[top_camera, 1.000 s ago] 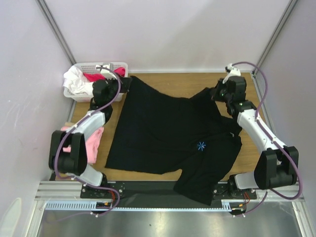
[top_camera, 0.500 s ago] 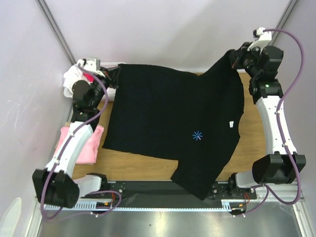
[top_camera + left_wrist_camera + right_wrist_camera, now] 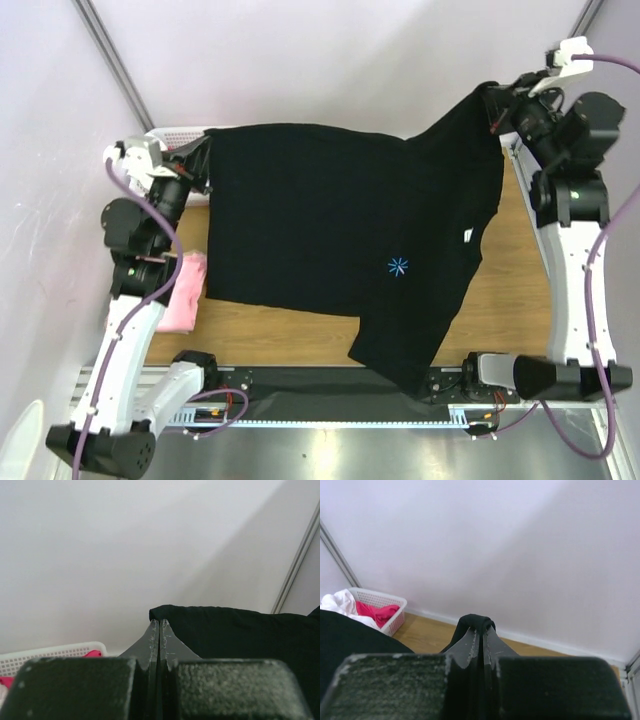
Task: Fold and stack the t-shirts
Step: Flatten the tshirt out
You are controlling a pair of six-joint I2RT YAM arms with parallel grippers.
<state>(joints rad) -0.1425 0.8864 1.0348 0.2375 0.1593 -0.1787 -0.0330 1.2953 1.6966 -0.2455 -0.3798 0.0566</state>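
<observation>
- While both arms are raised over the wooden table (image 3: 505, 300), the black t-shirt (image 3: 320, 210) hangs stretched between them. Its top edge is roughly level and its lower part trails past the table's near edge.
- left gripper (image 3: 203, 158): jaws pressed together, pinching one top corner of the shirt above the table's far-left corner. The wrist view shows cloth nipped right at the tips.
- right gripper (image 3: 497, 108): jaws pressed together too, pinching a bunched bit of the shirt's other top end above the table's far-right corner.
- Blue starburst mark (image 3: 398, 266) faces the top camera, over the table's middle.
- pink t-shirt (image 3: 186, 295) lies at the table's left edge, partly behind the left arm. Can't tell whether it's folded.
- White basket (image 3: 176, 131) with more cloth sits at the table's far-left corner.
- Step, my read: spreading the black shirt flat, no fold made yet.
- Next move needs both arms to come down together with tension kept, and the overhanging hem brought onto the table before either grip lets go.
</observation>
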